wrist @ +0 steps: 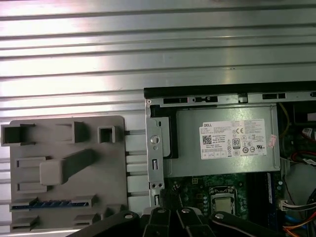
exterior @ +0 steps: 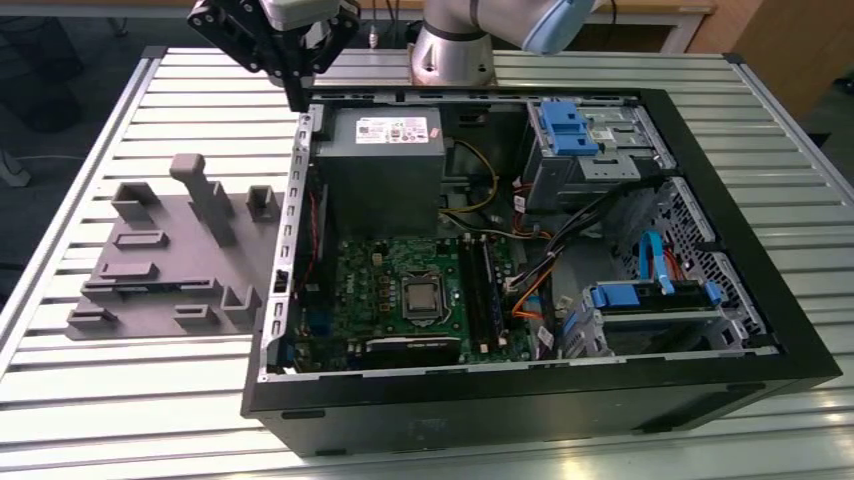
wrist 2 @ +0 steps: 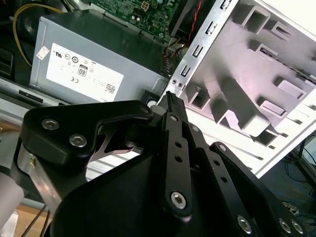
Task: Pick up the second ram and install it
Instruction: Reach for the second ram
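Fixture: on your left, the grey fixture (exterior: 160,260) lies on the slatted table (exterior: 80,400), just beside the open computer case (exterior: 534,410).
Second ram: in the first wrist view you see the second ram (wrist: 52,203) set in a slot at the fixture's near end.
Gripper: your gripper (exterior: 296,92) hangs over the case's far left corner, fingers clenched together, well apart from the ram.
Memory slots: the black memory slots (exterior: 483,290) lie right of the processor socket (exterior: 424,297).

What you had here was a robotics lab or workshop bench: a ribbed metal table (exterior: 747,110) carried the base of a robot arm (exterior: 451,55), an opened desktop computer (exterior: 534,400) with boards and cables bare, and a grey plastic fixture (exterior: 160,270) just beside it.
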Controlling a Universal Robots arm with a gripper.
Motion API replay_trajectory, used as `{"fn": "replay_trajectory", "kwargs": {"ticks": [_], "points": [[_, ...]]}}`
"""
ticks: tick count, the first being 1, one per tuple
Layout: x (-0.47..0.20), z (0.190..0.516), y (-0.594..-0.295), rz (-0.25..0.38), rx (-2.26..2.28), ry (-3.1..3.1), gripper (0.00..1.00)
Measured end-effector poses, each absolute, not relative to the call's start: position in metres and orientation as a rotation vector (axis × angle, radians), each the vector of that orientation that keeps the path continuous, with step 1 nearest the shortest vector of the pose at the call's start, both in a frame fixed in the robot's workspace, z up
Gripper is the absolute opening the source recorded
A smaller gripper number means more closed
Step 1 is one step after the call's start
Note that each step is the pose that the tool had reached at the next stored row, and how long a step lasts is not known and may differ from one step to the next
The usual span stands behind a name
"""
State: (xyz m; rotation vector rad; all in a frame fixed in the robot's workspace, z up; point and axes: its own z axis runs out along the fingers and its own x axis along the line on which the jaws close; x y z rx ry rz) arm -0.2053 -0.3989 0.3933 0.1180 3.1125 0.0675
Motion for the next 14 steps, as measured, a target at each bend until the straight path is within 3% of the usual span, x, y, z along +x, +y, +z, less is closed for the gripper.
{"fn": "replay_trajectory", "kwargs": {"ticks": [14], "points": [[-0.2121,0.3933,-0.3990,0.068,0.118,3.112,0.11]]}}
